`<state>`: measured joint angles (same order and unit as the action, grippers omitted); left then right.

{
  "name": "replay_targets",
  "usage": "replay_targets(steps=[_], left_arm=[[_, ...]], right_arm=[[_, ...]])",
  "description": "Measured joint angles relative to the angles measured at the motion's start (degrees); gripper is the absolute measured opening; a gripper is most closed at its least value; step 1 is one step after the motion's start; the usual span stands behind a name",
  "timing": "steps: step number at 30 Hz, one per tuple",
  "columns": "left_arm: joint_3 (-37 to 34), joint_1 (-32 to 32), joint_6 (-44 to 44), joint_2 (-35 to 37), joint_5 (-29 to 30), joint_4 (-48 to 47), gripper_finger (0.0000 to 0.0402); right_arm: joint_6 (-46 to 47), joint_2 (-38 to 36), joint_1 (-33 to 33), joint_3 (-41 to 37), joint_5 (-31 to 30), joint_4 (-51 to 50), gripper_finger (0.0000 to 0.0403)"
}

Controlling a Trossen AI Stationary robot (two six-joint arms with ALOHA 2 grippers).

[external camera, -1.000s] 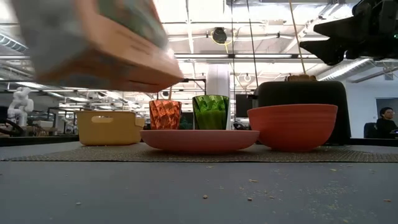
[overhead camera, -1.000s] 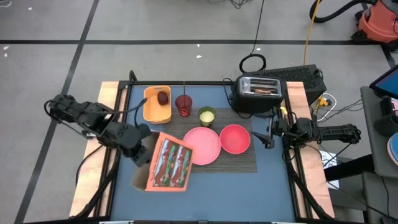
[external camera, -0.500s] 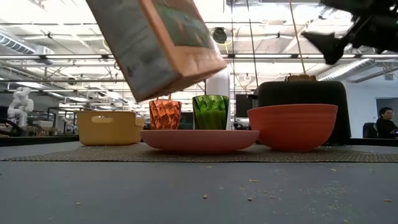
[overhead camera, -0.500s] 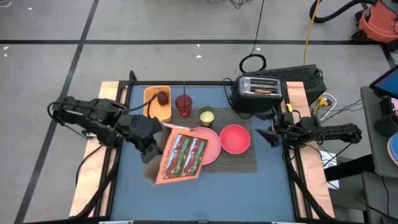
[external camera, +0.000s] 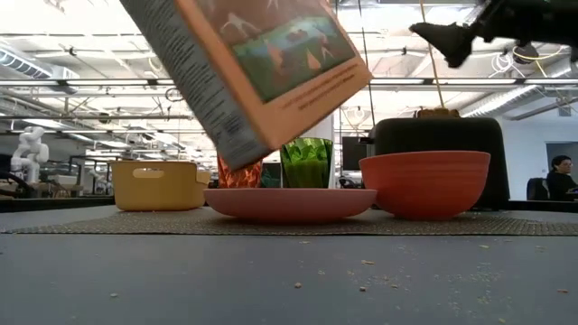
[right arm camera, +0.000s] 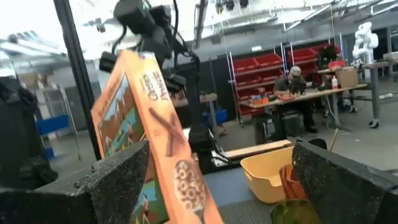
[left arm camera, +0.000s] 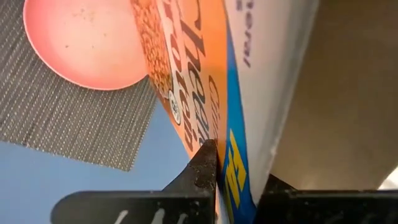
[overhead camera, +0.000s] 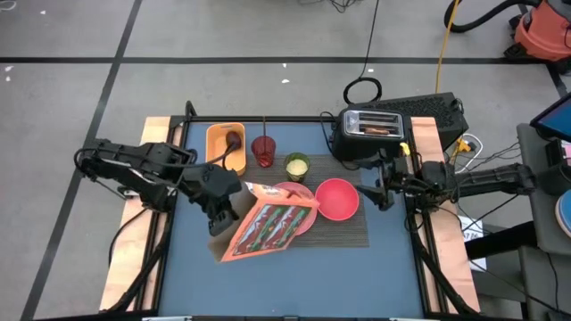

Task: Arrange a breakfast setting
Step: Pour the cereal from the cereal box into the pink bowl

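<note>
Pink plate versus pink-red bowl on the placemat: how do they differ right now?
The pink plate is flat and shallow; the pink-red bowl is deeper with taller, ribbed walls. The plate is partly covered from above by the cereal box held in the left gripper; the bowl is fully exposed. Both sit on the dark woven placemat, and the bowl looks empty.

Both arms are black, built of chunky rounded joint housings joined by slimmer links, with thin black cables looping along the left arm (overhead camera: pixel 134 169). The right arm (overhead camera: pixel 473 185) carries a yellow cable or tag near its wrist. The right gripper's (right arm camera: pixel 211 180) fingers (right arm camera: pixel 118 177) are wide, dark slabs with a coarse, speckled, grainy surface.
</note>
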<state>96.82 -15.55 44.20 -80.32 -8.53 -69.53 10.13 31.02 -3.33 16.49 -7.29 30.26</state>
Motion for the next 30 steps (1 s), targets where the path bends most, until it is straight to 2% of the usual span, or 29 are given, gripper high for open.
replay_targets(steps=[3,9,13,15,18,20,26,30], left_arm=[[0.00,0.00,-0.69,0.04,-0.01,0.21,0.0003],[0.00,0.00,-2.25,0.03,0.04,0.21,0.0003],[0.00,0.00,-2.33,0.03,0.03,0.21,0.0003],[0.00,0.00,-2.38,0.03,0.03,0.19,0.0003],[0.00,0.00,-2.43,0.03,0.02,0.19,0.0003],[0.00,0.00,-2.51,0.03,0.04,0.19,0.0003],[0.00,0.00,-2.51,0.03,0.06,0.17,0.0003],[0.00,0.00,-2.51,0.03,0.06,0.17,0.0003]], right_arm=[[-0.75,7.23,0.00,4.66,0.30,-0.04,0.0381],[-3.61,20.60,0.18,14.29,6.04,0.22,0.0381],[-4.22,27.91,1.44,19.69,6.32,-0.31,0.0381],[-4.92,30.64,2.59,21.84,9.32,-0.02,0.0381],[-4.76,34.23,4.29,24.15,17.65,-0.12,0.0381],[-4.70,36.17,5.08,25.25,21.17,-0.16,0.0381],[-4.81,40.80,6.80,26.93,26.39,-0.24,0.0381],[-4.83,43.67,7.46,27.34,27.07,0.30,0.0381]])
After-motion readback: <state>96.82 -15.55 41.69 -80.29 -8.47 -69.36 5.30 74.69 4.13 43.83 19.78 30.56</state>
